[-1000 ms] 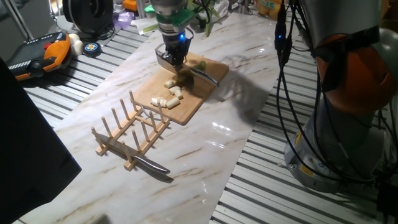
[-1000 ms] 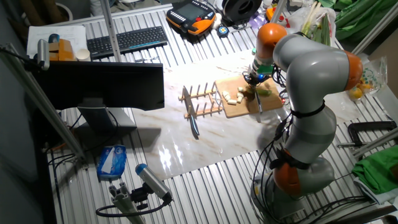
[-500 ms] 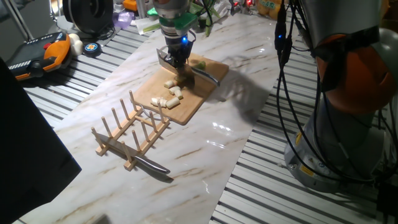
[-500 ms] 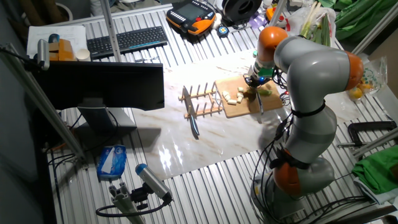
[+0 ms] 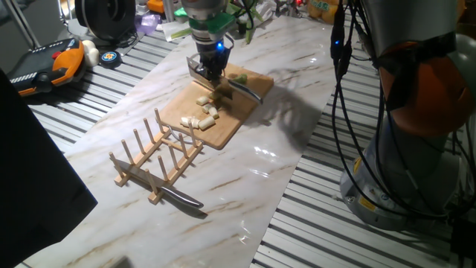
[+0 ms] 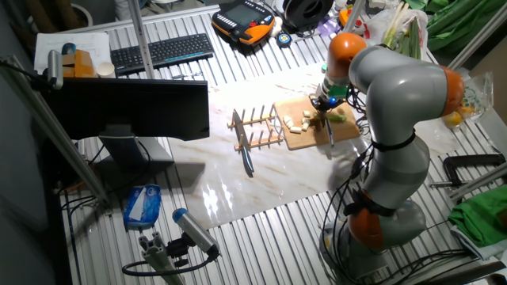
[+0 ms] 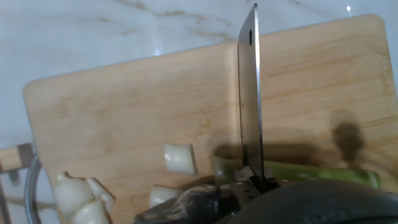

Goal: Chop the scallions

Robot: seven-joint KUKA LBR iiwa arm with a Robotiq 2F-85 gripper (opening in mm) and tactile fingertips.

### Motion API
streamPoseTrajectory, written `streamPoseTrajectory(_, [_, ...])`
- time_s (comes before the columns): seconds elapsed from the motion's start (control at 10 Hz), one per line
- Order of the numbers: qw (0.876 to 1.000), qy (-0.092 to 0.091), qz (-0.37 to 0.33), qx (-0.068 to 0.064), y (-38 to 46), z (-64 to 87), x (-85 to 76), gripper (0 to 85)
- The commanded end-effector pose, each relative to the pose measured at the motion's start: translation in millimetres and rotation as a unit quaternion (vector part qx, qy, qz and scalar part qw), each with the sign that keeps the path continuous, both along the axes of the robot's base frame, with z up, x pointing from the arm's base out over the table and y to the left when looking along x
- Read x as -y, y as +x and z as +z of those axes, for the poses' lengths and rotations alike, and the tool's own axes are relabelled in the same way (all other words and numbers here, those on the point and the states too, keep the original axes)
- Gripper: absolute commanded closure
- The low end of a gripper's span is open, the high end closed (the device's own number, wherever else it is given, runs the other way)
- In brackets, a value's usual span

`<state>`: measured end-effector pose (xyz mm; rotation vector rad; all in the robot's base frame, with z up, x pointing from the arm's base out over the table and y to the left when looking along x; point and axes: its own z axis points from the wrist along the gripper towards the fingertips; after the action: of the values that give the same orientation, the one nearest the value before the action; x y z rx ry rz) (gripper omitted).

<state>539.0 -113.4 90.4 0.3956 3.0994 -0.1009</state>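
The scallion (image 7: 298, 172) lies on the board (image 7: 124, 112) under the knife (image 7: 250, 93), cut pieces (image 5: 204, 112) beside it. It looks light, soft, prone to rolling; the blade should press straight down mid-stalk. The fingers (image 5: 207, 73) are clenched on the knife.

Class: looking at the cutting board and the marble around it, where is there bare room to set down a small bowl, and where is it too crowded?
Bare marble lies between the cutting board and the table's near edge, right of the wooden rack. The board's end beyond the knife blade is also bare. Crowded: the board's rack-side end with cut scallion pieces, under the gripper, and beside the second knife.
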Motion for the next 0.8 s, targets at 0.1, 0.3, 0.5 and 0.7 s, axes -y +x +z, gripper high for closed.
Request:
streamPoseTrajectory(0.1, [1.0,0.002,0.0,0.0,2.7,-4.2,-6.1,84.3])
streamPoseTrajectory(0.3, [1.0,0.003,-0.001,0.0,3.1,-7.9,-14.0,84.3])
streamPoseTrajectory(0.5, [1.0,0.005,0.003,0.0,2.9,0.2,-11.2,84.3])
streamPoseTrajectory(0.7, [1.0,0.005,0.004,-0.003,0.4,8.3,-1.3,84.3])
